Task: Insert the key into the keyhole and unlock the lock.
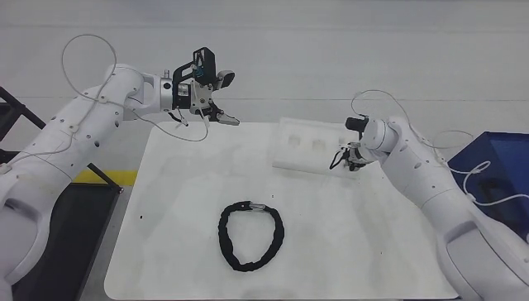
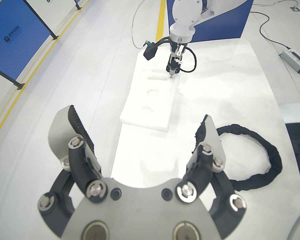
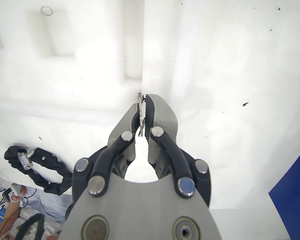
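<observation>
**Key gripped at tray**

Upper left, the left gripper hangs wide open. Lower centre lies the black fabric-sleeved chain lock. Right of centre, the right gripper pinches a small metal key at the white foam tray.

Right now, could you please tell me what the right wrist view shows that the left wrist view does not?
Right wrist view: the key pinched in the shut right gripper at the foam tray's edge, a small ring in a recess, and the lock's metal cylinder with its keyhole. Left wrist view: the open, empty left gripper over the table's edge, and the tray's three recesses. Both: the tray, the table, the black chain lying apart from the tray, and the right gripper.
</observation>
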{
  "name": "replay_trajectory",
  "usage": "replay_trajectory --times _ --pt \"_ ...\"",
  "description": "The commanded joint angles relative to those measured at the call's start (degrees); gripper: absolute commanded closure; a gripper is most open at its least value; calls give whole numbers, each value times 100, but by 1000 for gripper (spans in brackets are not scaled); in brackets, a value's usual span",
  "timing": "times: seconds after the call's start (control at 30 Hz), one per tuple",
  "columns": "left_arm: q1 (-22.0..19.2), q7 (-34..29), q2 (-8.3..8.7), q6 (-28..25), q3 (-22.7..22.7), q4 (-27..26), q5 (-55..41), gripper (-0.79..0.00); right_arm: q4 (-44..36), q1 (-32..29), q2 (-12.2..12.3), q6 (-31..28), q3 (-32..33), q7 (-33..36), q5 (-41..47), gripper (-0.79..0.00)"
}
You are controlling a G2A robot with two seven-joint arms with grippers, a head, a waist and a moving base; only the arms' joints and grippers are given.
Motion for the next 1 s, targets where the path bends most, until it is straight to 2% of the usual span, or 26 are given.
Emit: replay_trajectory --times 0.0,0.2,0.4,0.77,0.9,0.97 --pt "0 0 0 0 0 0 0 -785 -60 24 28 28 39 98 -67 0" --pt "0 0 0 0 0 0 0 -785 -434 32 177 -50 302 400 -88 0" --pt "0 0 0 0 0 0 0 -785 -1469 -153 475 -146 722 839 -276 0" --pt "0 0 0 0 0 0 0 -785 -3848 -1399 1181 -986 2491 1611 525 0" --pt "0 0 0 0 0 0 0 -785 -4406 -1800 1312 -1272 3021 1609 977 0" --pt "0 0 0 0 0 0 0 -785 -4670 -2089 1373 -1408 3389 1275 1275 0"
